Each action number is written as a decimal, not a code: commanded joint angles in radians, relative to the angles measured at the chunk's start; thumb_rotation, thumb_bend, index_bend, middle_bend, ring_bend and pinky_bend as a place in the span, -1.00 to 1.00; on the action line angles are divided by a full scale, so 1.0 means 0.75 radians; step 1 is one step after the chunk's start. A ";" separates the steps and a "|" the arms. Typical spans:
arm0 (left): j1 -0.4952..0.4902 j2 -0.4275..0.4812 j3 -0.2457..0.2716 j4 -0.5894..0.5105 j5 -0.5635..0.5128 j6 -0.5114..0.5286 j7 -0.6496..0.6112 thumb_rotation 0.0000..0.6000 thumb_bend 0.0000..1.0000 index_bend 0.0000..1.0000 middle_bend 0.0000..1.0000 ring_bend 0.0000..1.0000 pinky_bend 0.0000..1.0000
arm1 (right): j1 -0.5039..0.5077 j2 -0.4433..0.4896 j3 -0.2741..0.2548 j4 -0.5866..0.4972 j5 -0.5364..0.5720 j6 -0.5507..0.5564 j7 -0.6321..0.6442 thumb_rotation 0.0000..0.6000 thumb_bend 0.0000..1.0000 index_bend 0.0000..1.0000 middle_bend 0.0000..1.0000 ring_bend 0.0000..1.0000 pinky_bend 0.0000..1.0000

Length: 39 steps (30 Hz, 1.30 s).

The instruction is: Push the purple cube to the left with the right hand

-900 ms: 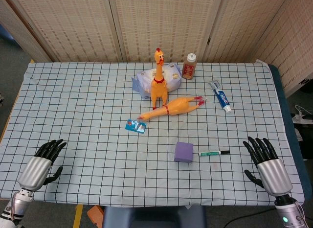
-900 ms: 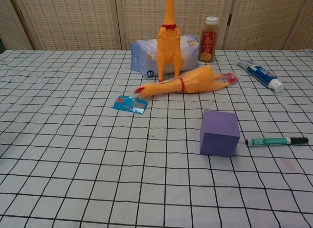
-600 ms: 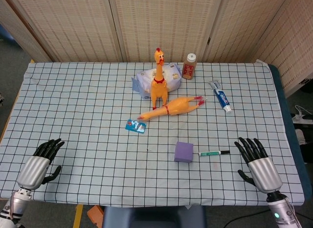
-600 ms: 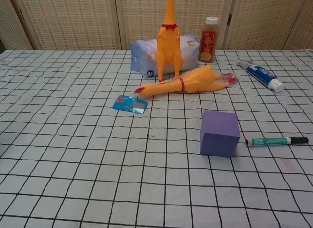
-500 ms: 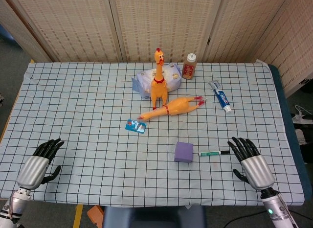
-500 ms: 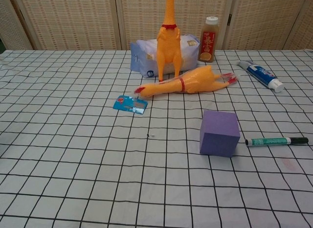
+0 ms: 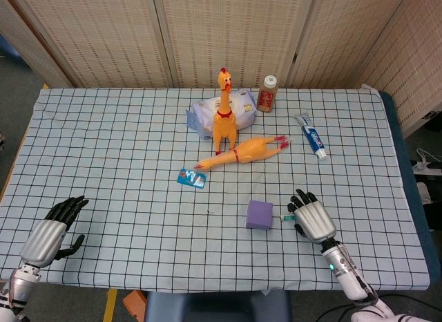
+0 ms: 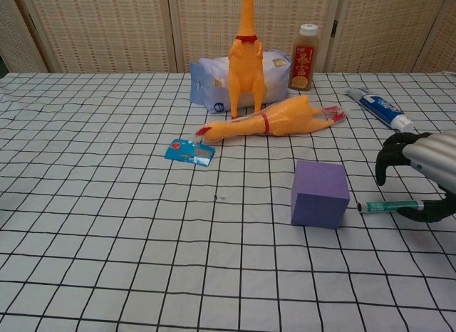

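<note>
The purple cube sits on the checked cloth near the table's front middle. My right hand hovers just to its right, over a green marker, fingers spread and curved, holding nothing. A small gap separates the hand from the cube. My left hand hovers at the front left corner, fingers apart and empty; the chest view does not show it.
Behind the cube lie a rubber chicken, a standing rubber chicken, a tissue pack, a brown bottle, a toothpaste tube and a small blue packet. Left of the cube is bare cloth.
My right hand has moved left from the table's right edge to just beside the cube, now over the marker and entering the chest view. The cube and left hand have stayed put.
</note>
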<state>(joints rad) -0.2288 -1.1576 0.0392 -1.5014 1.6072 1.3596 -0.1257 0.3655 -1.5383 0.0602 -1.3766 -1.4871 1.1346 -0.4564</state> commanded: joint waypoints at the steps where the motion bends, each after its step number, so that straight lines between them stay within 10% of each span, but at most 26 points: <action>1: -0.001 0.001 0.000 0.000 -0.001 -0.002 -0.003 1.00 -0.12 -1.00 -1.00 -1.00 -0.76 | 0.020 -0.045 0.017 0.049 0.036 -0.024 -0.012 1.00 -0.62 -0.13 -0.38 -0.74 -0.48; 26: -0.012 -0.001 -0.002 0.020 -0.004 -0.016 -0.016 1.00 -0.12 -1.00 -1.00 -1.00 -0.76 | 0.047 -0.127 -0.008 0.149 0.134 -0.059 -0.077 1.00 -0.55 0.14 -0.20 -0.61 -0.41; 39: -0.012 -0.003 -0.003 0.014 -0.014 -0.022 0.003 1.00 -0.12 -1.00 -1.00 -1.00 -0.76 | 0.027 -0.120 -0.034 0.152 0.134 -0.015 -0.113 1.00 -0.45 0.78 0.35 -0.08 -0.03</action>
<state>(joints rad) -0.2380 -1.1598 0.0368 -1.4907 1.5968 1.3429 -0.1237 0.3867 -1.6286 0.0354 -1.2630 -1.3870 1.1228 -0.5400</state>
